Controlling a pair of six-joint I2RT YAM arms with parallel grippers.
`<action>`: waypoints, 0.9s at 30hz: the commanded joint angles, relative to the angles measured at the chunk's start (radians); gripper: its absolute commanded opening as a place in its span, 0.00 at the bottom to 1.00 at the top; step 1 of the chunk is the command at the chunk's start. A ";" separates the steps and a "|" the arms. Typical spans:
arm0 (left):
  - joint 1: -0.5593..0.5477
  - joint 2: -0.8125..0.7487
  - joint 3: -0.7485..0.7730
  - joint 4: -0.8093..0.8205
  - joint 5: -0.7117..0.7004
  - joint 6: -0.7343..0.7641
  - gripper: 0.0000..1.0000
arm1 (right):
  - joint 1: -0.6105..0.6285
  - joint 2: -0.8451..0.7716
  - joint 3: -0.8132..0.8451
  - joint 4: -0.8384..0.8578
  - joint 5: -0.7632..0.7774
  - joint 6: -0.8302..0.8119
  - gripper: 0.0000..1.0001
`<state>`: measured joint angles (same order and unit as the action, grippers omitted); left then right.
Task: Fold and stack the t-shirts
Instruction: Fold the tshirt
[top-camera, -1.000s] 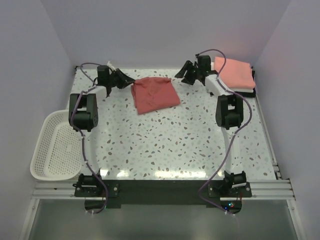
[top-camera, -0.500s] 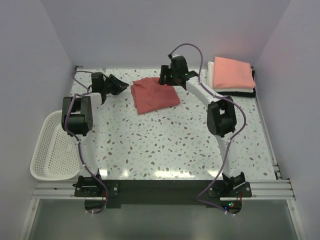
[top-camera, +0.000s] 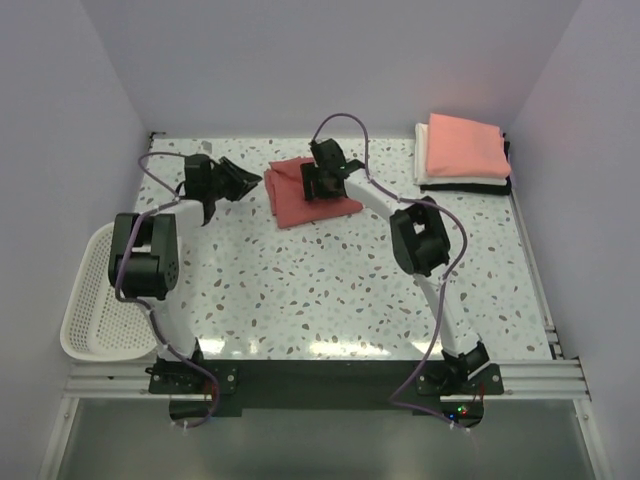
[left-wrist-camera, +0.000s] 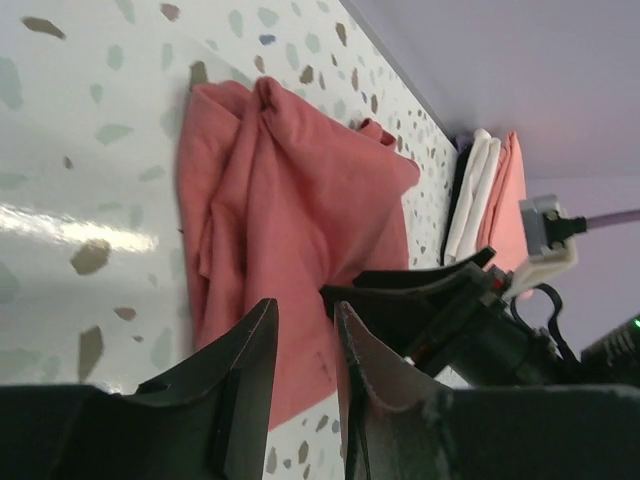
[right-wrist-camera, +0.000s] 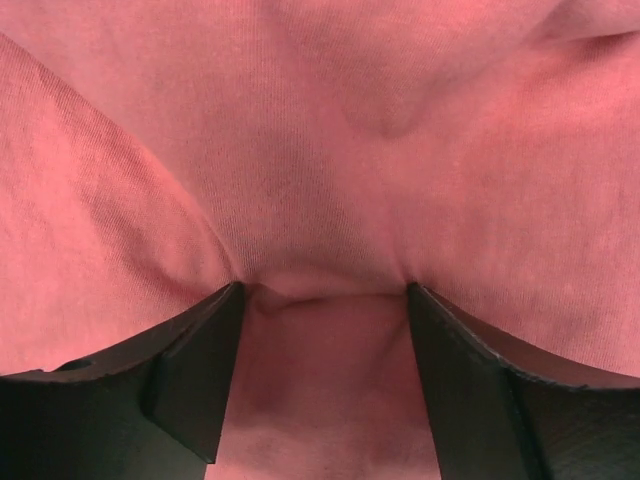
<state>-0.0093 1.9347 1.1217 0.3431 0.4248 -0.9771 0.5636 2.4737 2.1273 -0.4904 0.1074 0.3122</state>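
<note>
The dusty brick-red t-shirt (top-camera: 300, 203) lies folded small at the back middle of the table. My right gripper (top-camera: 322, 186) is on top of it, open wide, with both fingertips pressed into the cloth and a ridge of fabric between them (right-wrist-camera: 322, 290). My left gripper (top-camera: 254, 180) hovers just left of the shirt, jaws a narrow gap apart and empty (left-wrist-camera: 305, 315); the shirt (left-wrist-camera: 290, 190) lies beyond it. A stack stands at the back right: salmon-pink t-shirt (top-camera: 463, 145) on top, white (top-camera: 424, 163) under it, black (top-camera: 478, 186) at the bottom.
A white mesh basket (top-camera: 104, 290) hangs off the table's left edge, beside the left arm. The grey walls close in the back and both sides. The right arm's purple cable (top-camera: 345, 120) loops above the red shirt.
My right arm has swung left from beside the stack over to the red shirt and come down on it. My left gripper has drawn back a little from the shirt's left edge.
</note>
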 joint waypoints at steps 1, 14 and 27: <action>-0.056 -0.172 -0.058 -0.004 -0.067 -0.008 0.33 | 0.015 -0.050 -0.078 -0.079 0.051 -0.022 0.72; -0.300 -0.552 -0.397 -0.226 -0.290 0.078 0.33 | 0.104 -0.603 -0.978 0.117 0.051 0.068 0.77; -0.462 -0.605 -0.422 -0.323 -0.316 0.261 0.36 | 0.236 -1.114 -1.296 0.109 0.102 0.274 0.86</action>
<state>-0.4534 1.3228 0.6395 0.0322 0.1211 -0.8165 0.8085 1.4567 0.8124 -0.3622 0.1387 0.5167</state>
